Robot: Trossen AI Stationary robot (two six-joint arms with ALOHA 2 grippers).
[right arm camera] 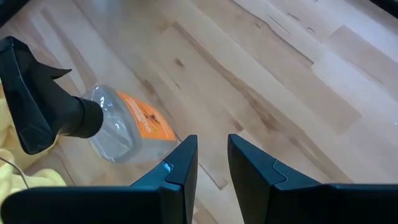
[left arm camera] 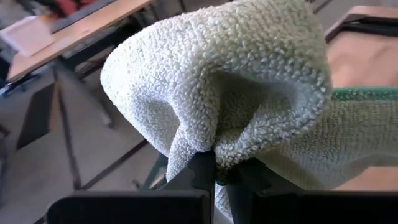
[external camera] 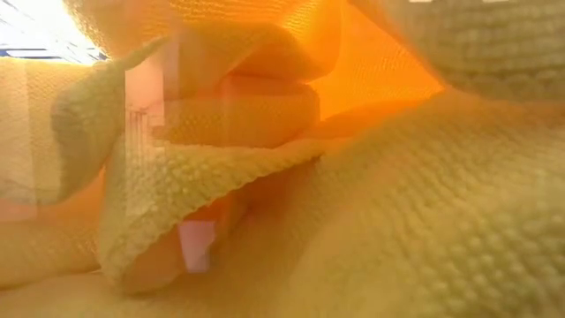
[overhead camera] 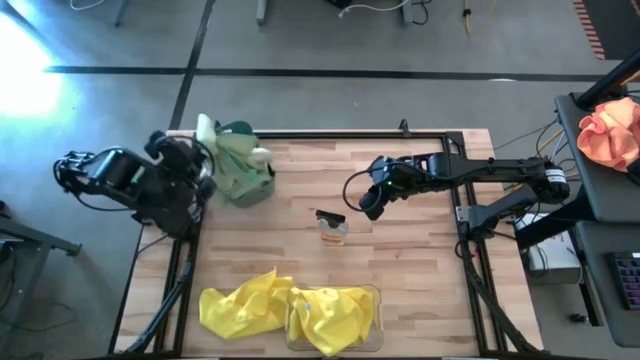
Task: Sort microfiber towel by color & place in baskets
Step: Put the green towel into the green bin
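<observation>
Overhead cam; low cam against yellow towel (external camera: 397,221)

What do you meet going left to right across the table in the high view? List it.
Left pincer shut on a green towel → teal basket holding green towels → spray bottle → right pincer, mostly shut, empty.

The green towel (left arm camera: 236,81) is soft, bumpy cloth. The counter (right arm camera: 280,74) is smooth pale wood. The bottle (right arm camera: 121,127) is shiny clear plastic.

Bottle (overhead camera: 333,228) mid-table (overhead camera: 420,260); one basket (overhead camera: 250,186) at its far left, other basket (overhead camera: 372,296) near, towel (overhead camera: 240,305) left of that.
</observation>
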